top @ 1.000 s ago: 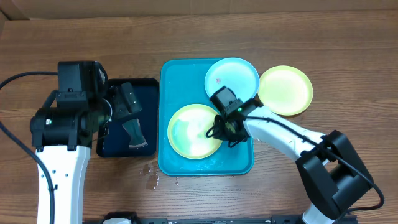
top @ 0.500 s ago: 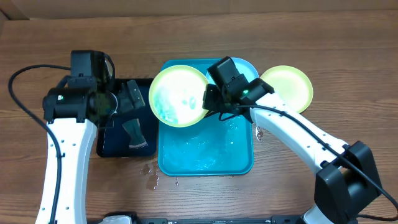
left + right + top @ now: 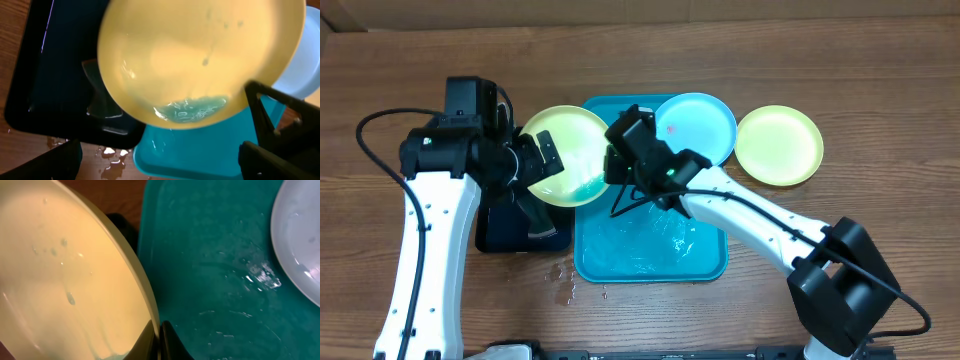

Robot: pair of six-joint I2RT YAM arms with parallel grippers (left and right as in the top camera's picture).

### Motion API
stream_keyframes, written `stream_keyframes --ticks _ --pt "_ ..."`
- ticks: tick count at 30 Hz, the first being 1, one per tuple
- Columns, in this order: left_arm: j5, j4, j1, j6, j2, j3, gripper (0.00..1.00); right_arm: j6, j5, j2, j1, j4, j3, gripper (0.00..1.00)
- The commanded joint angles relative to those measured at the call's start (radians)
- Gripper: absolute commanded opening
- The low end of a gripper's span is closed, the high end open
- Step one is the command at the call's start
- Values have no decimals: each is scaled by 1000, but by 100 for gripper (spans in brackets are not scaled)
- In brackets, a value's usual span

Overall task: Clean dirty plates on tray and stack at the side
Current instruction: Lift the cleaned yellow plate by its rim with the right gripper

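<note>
The yellow-green plate [image 3: 565,155] I have raised hangs tilted over the black tray [image 3: 505,235] and the left rim of the turquoise tray [image 3: 650,260]. Water has pooled in its low side. My left gripper [image 3: 535,163] sits just beside it, fingers spread wide and empty, while my right gripper [image 3: 159,340] is pinched on its edge (washing unfinished, I judge). Further right, the light blue plate [image 3: 705,125] lies on the tray's far corner with a red speck, unwashed. Rightmost, another yellow-green plate [image 3: 778,145] rests on the table beside the tray, seemingly done: one of three.
</note>
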Motion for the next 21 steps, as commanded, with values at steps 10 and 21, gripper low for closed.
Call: stream_keyframes --ticks 10,21 --pt "-25 -55 4 -18 -451 12 100 -126 398 5 112 244 17 4" --pt "-25 -67 4 -18 -518 11 100 -751 484 5 119 703 17 4"
